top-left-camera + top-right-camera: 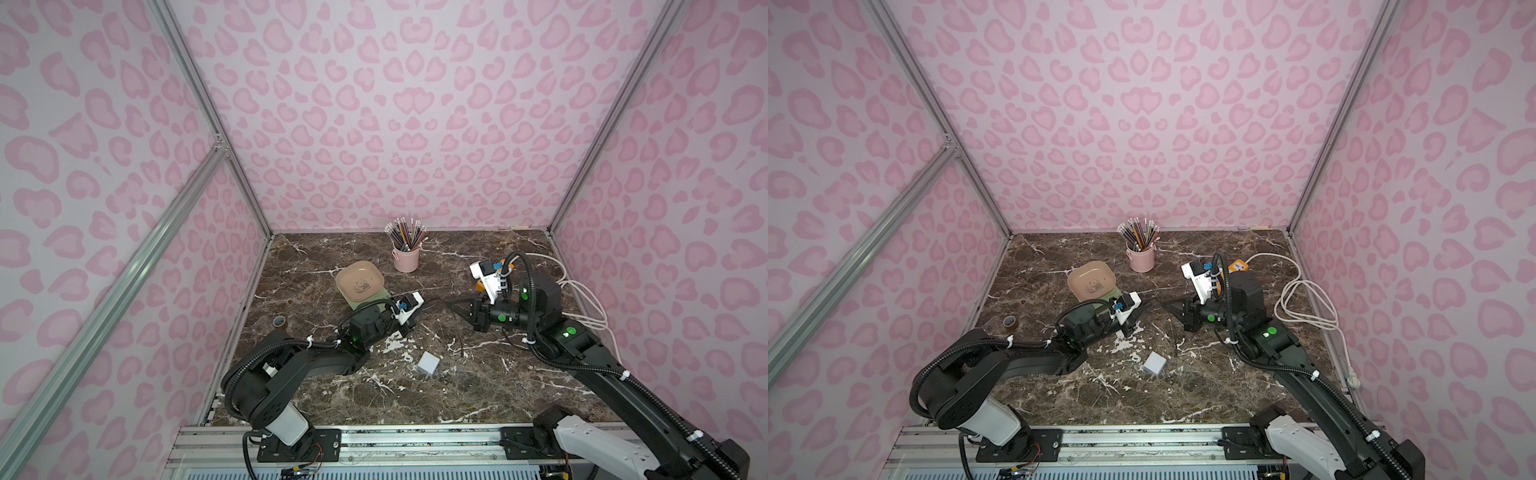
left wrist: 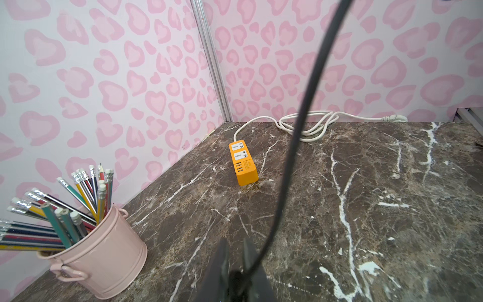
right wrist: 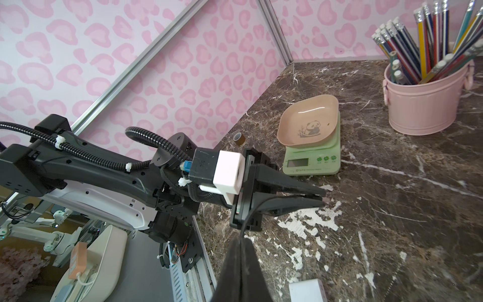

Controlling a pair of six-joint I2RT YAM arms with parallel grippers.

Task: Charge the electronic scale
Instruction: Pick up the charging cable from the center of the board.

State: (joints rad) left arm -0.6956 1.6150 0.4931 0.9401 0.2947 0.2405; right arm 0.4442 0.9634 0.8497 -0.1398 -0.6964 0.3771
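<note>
- Your left gripper is pinched on the thin black cable. Its tips are held well above the marble table, just beside the display end of the electronic scale.
- A small pale end seems to poke past those tips, but it is too small to tell what it is.
- Your right gripper faces the left one, tips near each other. Its jaws are pressed together on the same cable, which runs between the 2 grippers.
- The scale sits upright left of centre, with its panda tray on top.
- 1 orange power strip lies toward the back right, behind your right arm.
- The white cube charger rests nearer the front, well apart from the scale.
</note>
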